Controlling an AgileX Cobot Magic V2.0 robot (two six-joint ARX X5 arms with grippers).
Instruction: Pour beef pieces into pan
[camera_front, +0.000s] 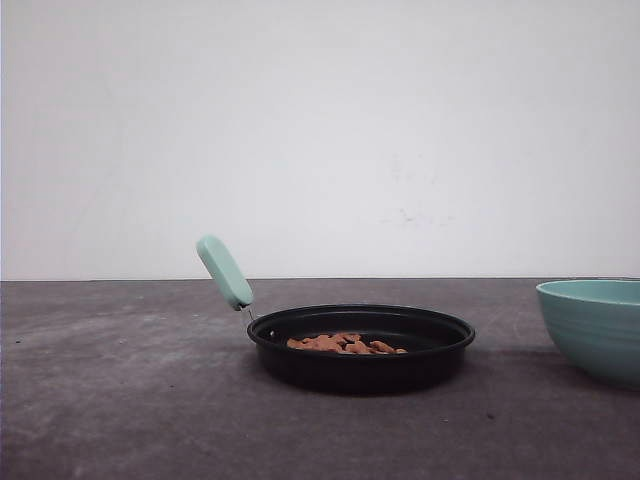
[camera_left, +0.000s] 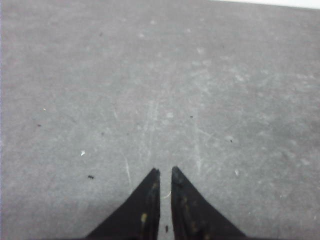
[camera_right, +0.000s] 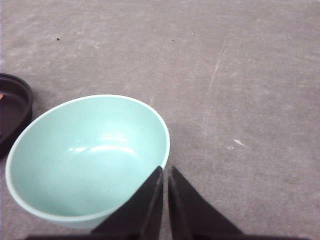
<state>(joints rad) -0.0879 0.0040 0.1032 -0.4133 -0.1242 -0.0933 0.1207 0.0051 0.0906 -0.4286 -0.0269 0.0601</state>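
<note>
The black pan (camera_front: 455, 335) sits mid-table in the front view, its mint-green handle (camera_front: 224, 271) angled up to the left. A low heap of reddish-brown beef pieces (camera_front: 345, 345) lies inside it. An edge of the pan (camera_right: 12, 115) also shows in the right wrist view. My right gripper (camera_right: 166, 169) is shut with nothing in it, its tips just beside the rim of the teal bowl (camera_right: 90, 155), whose inside is bare. Over bare table, my left gripper (camera_left: 165, 170) is shut, a thin slit between its fingers, holding nothing.
The teal smooth-sided bowl (camera_front: 595, 325) stands on the table at the right edge of the front view, right of the pan. The dark grey tabletop (camera_front: 120, 400) stretches left of the pan, with a white wall behind.
</note>
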